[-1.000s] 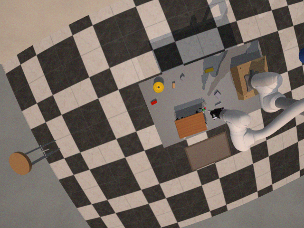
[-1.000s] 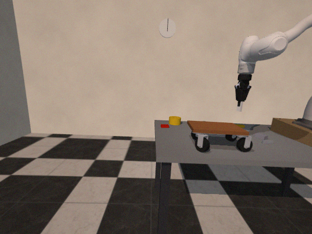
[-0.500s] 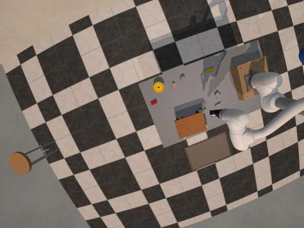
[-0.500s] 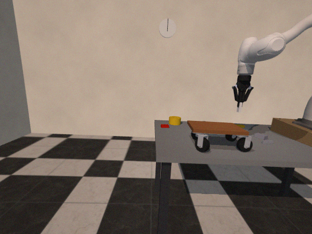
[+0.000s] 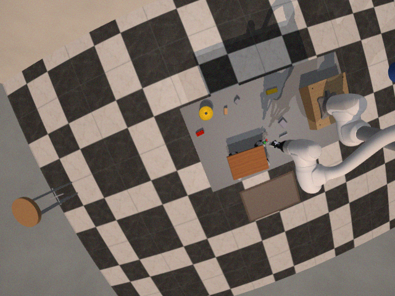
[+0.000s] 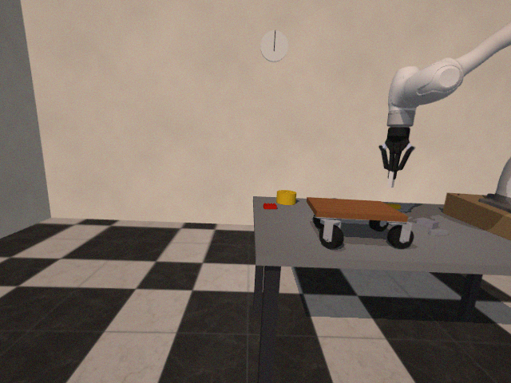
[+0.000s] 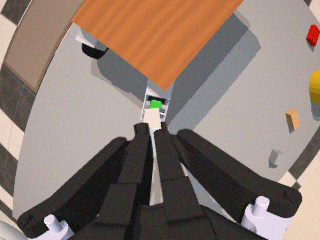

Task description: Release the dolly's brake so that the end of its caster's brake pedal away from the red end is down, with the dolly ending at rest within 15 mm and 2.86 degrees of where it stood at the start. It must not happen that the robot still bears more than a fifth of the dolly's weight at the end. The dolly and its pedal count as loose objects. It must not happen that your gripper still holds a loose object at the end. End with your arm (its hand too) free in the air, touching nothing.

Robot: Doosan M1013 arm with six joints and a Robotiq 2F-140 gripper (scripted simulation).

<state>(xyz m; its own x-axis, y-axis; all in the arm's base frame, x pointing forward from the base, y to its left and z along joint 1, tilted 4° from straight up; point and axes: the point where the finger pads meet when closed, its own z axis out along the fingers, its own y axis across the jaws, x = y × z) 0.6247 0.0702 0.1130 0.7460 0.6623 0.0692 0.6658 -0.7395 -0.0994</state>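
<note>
The dolly (image 5: 248, 162) (image 6: 354, 207) (image 7: 167, 14) has a wooden deck on four black casters and stands on the grey table (image 5: 216, 153) (image 6: 288, 242). The brake pedal (image 5: 265, 142) (image 7: 156, 103) sits on the caster at the deck's corner nearest the arm. Its green end shows in the wrist view, just beyond my fingertips. My gripper (image 5: 273, 143) (image 6: 391, 181) (image 7: 153, 119) is shut with nothing between the fingers. It points down and hangs above that corner, clearly higher than the deck and not touching it.
A yellow cylinder (image 5: 207, 113) (image 6: 286, 196) and a red block (image 5: 200, 132) (image 6: 270, 206) (image 7: 312, 35) lie at the table's far end. Small grey pieces (image 5: 282, 121) and a yellow block (image 5: 271, 91) lie near the arm's wooden base (image 5: 322, 98) (image 6: 474, 210). A brown mat (image 5: 271, 195) lies on the floor.
</note>
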